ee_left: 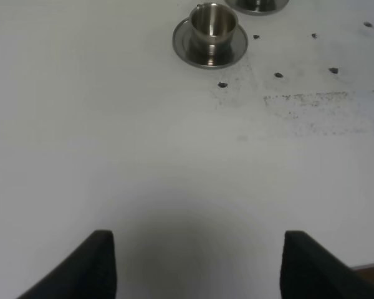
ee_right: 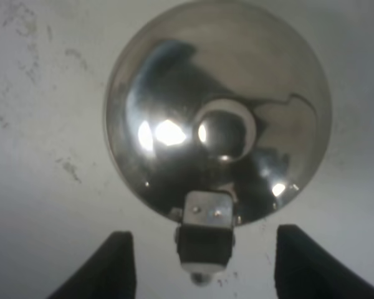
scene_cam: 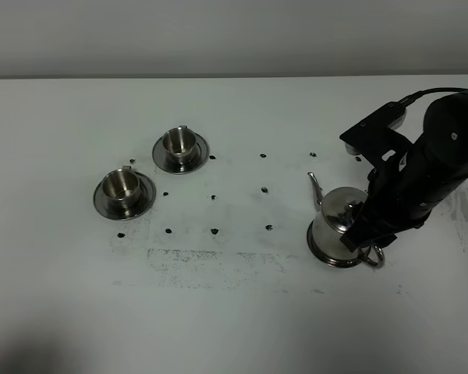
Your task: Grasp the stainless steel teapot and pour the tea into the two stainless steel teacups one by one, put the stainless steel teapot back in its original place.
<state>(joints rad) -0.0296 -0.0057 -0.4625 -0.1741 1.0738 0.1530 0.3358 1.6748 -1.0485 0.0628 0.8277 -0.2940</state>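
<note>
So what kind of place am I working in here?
Probably a robot test bench, not a kitchen: a bare white tabletop with a grid of small black dots and scuffed grey smudges, holding a shiny rounded steel teapot and two small steel cups on saucers.

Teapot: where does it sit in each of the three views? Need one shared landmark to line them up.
Exterior high: the stainless steel teapot is at lower right, partly covered by the right arm.
Left wrist: not in it.
Right wrist: the teapot fills the middle, seen from above, knobbed lid up.
Landmark: the front-left teacup ties exterior high to left wrist. The teapot itself ties exterior high to right wrist.
</note>
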